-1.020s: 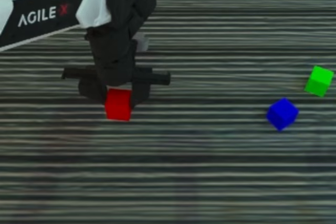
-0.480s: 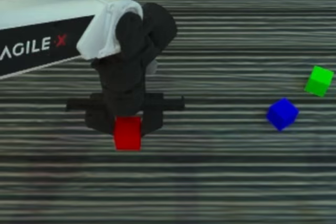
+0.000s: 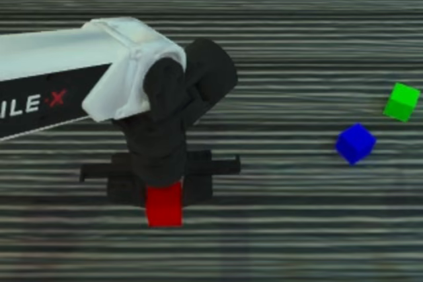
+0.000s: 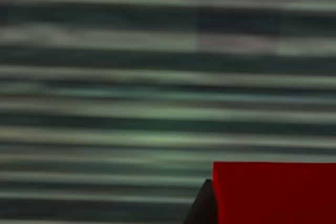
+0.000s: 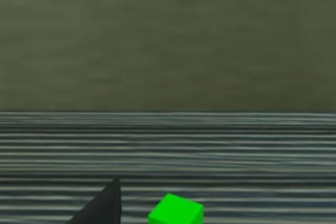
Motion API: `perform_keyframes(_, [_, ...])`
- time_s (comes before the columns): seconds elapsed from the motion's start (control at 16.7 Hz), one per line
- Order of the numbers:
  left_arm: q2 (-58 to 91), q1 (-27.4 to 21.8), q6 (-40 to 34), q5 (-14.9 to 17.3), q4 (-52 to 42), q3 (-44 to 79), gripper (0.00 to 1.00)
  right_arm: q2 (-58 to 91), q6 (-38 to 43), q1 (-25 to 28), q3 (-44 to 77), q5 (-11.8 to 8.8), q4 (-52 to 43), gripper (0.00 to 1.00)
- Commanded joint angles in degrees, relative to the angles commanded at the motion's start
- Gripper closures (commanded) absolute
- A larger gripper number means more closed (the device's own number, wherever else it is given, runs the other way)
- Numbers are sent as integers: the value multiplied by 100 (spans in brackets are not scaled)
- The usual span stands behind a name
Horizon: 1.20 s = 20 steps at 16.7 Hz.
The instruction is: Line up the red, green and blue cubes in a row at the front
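The left arm (image 3: pixel 86 94) reaches in from the top view's left edge over the striped table (image 3: pixel 284 229), its white casing marked with partial AgileX lettering. The left gripper (image 3: pixel 163 197) points down at the left-centre of the table, toward the front, and its fingers are clamped on the red cube (image 3: pixel 163 205), one dark finger on each side of it. The left wrist view confirms this: the red cube (image 4: pixel 274 192) fills the near corner of the frame with a dark finger (image 4: pixel 202 205) pressed against its side. The blue cube (image 3: pixel 355 143) sits on the table at the right, rotated so that a corner faces the front. The green cube (image 3: pixel 402 102) lies near it, further right and further back, apart from it. The right arm is outside the top view; its wrist view shows the green cube (image 5: pixel 175 211) close by and one dark fingertip (image 5: pixel 102 205), and whether the right gripper's fingers are parted cannot be told.
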Motion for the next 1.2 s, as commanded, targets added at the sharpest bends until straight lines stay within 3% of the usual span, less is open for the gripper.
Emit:
perform_keyframes(0.24, [98,22,23,-3,223,-150,100,0,0,0,0,0,0,0])
perform_keyframes(0.6, [516,0,4,1,1472,-933,100,0,0,0,0,0,0,0])
perform_keyframes(0.9, [568,-8,1,2,1588,-1020,100,0,0,0,0,0,0,0])
perform_keyframes(1.2, [568,-8,1,2,1588,-1020,62,0,0,0,0,0,0,0])
